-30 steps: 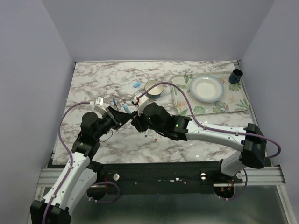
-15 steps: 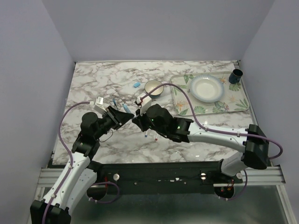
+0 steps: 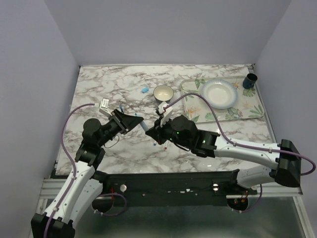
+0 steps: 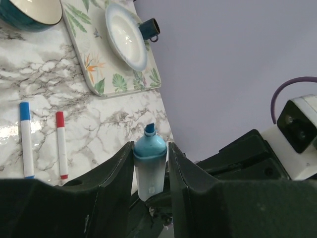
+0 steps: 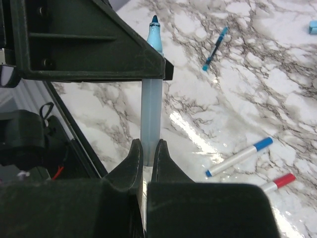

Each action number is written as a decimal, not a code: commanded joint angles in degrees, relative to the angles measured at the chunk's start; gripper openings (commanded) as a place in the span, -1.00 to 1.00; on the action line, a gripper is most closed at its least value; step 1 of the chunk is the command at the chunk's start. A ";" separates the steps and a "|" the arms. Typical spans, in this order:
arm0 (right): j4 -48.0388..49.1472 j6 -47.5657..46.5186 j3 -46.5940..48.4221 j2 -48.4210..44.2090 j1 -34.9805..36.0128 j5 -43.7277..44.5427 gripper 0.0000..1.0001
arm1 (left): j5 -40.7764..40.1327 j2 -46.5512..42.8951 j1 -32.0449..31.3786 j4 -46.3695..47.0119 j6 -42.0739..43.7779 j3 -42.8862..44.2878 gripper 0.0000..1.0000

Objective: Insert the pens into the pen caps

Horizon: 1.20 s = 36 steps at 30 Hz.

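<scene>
The right gripper [image 5: 147,151] pinches the pen [image 5: 150,106] low on its barrel, long axis running straight up the frame. The left gripper [image 4: 150,151] flanks the blue-tipped end; I cannot tell whether it grips.

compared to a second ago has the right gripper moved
Yes. In the top view the right gripper has shifted to the right: it was further left of the bowl, and now it sits roughly below the bowl's left edge.
</scene>
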 commanded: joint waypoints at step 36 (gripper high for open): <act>17.40 15.10 -4.15 -4.72 -1.46 -17.18 -0.33 | 16.46 0.05 0.19 46.13 -15.61 -7.20 -1.00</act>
